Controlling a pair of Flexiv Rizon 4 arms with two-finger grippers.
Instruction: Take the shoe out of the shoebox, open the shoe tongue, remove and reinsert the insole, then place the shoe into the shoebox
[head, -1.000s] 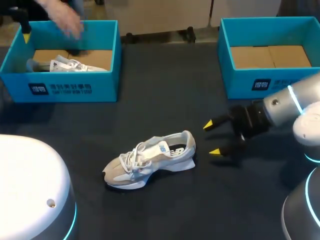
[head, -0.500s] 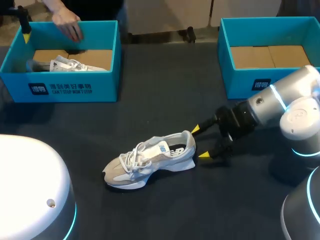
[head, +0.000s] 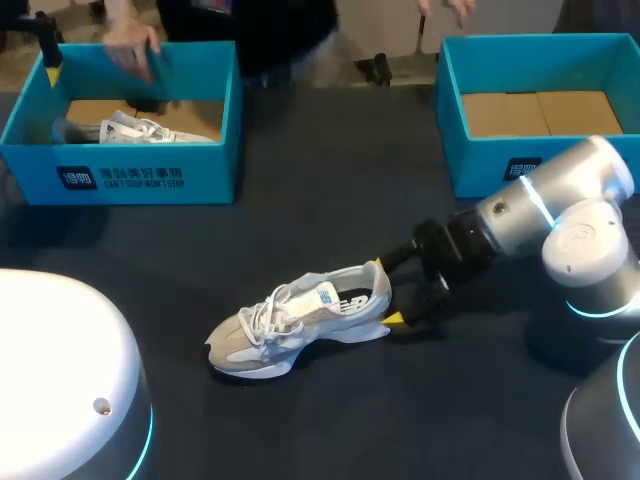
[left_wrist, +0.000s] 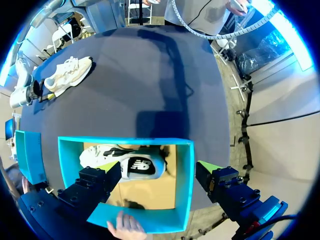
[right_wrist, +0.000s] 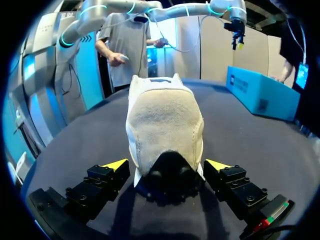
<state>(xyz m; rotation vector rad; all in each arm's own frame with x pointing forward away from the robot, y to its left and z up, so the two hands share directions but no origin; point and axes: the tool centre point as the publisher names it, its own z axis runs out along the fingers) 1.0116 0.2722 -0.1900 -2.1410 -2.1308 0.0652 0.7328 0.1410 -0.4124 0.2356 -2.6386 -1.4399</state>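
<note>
Your right gripper (head: 390, 291), spread wide, straddles the heel of the sneaker (head: 290, 325) at lower centre, and your left gripper (left_wrist: 159, 166) hangs wide open over the upper-left shoebox (head: 215, 150).

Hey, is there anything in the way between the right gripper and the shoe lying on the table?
Nothing visible. The right gripper is open, with one finger on each side of the heel of the shoe, and only bare table shows in the gaps. Neither finger seems to touch it.

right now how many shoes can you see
2. One shoe lies on the table, its heel between the right hand's open fingers. The other shoe sits in the left shoebox. The right shoebox shows none.
</note>
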